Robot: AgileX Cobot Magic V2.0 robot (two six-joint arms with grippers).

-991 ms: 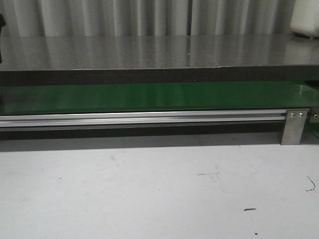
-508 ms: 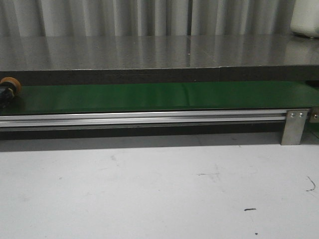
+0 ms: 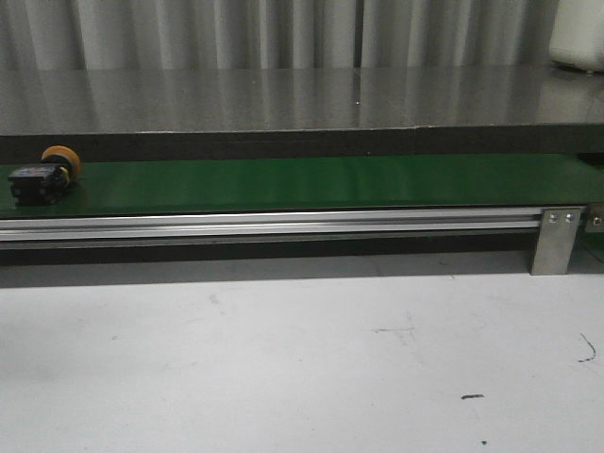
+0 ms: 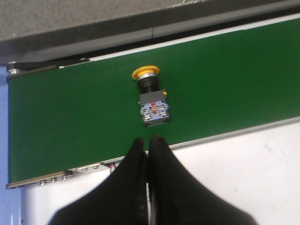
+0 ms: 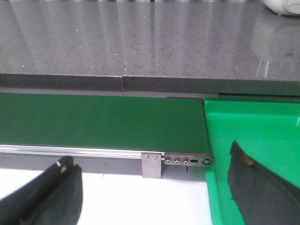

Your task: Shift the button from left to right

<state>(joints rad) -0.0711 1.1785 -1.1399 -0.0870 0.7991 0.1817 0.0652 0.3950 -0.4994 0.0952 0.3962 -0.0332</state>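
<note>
Left fingers [image 4: 147, 154] are pressing together, nothing between them, tips hanging just over the near edge of the green belt [image 3: 311, 184]. Right fingers [image 5: 154, 187] are standing wide apart, also holding nothing, poised at the belt's far right end where the belt is giving way to a bright green tray [image 5: 253, 126].

The button [image 4: 151, 96] is lying on its side on the belt, just beyond the left fingers and apart from them. Its yellow head [image 4: 146, 71] is pointing toward the dark stone counter [image 3: 302, 99] behind; its black body is pointing back toward the arm. In the front view the button [image 3: 42, 176] is sitting near the belt's left end, well apart from the right arm's station.

Step in hand, as I am reading it: the left arm has set the button on the belt, which is now carrying it right. The button is within the left arm's reach, ungrasped.

Next move calls for the left fingers staying off the button while the belt carries it toward the waiting, open right fingers. With the belt running, timing is mattering too.

White bench [image 3: 302, 359] in front is carrying only scuffs.
</note>
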